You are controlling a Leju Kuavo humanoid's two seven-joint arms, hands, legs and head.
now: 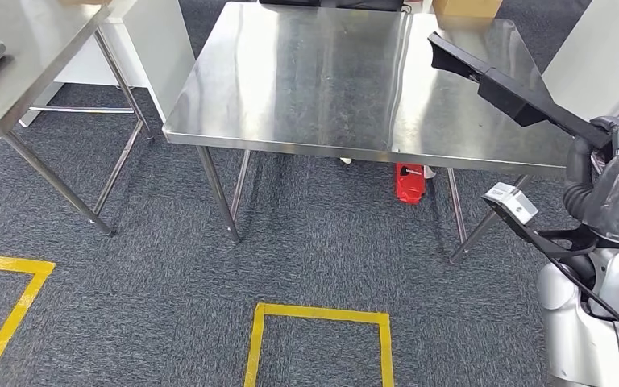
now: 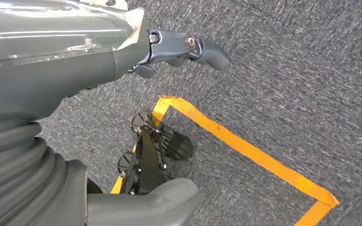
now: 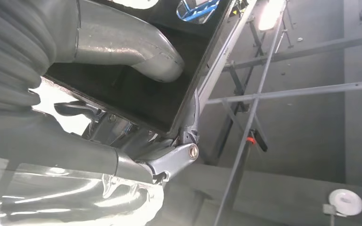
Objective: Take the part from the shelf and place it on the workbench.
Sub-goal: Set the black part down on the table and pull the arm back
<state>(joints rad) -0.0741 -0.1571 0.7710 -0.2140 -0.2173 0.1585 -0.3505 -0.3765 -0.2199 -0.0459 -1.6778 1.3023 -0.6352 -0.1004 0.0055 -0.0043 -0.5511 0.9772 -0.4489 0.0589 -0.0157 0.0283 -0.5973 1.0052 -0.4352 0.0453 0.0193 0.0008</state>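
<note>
Grey fingers (image 3: 122,52) of the right hand (image 1: 612,153) are wrapping the near end of the black part (image 1: 500,85); in the right wrist view a thick thumb is lying across the part's dark flat face (image 3: 136,94), gripping it. From that hand the part is projecting far and to the left, its far end hanging above the right portion of the steel workbench (image 1: 306,81); whether it is touching the surface cannot be told. The right arm is rising from the near right corner of the head view, with the forearm bent upward.

The left hand (image 2: 184,52) is hanging over grey carpet (image 2: 287,61), holding nothing, with its fingers loosely curled and apart.

A second steel table (image 1: 24,72) is standing at far left. A red object (image 1: 409,181) is lying on the floor beneath the workbench. Yellow tape (image 1: 318,318) is marking squares on the near carpet.

The right wrist view is facing upward, showing ceiling beams (image 3: 292,89) and a round fixture (image 3: 346,201).
</note>
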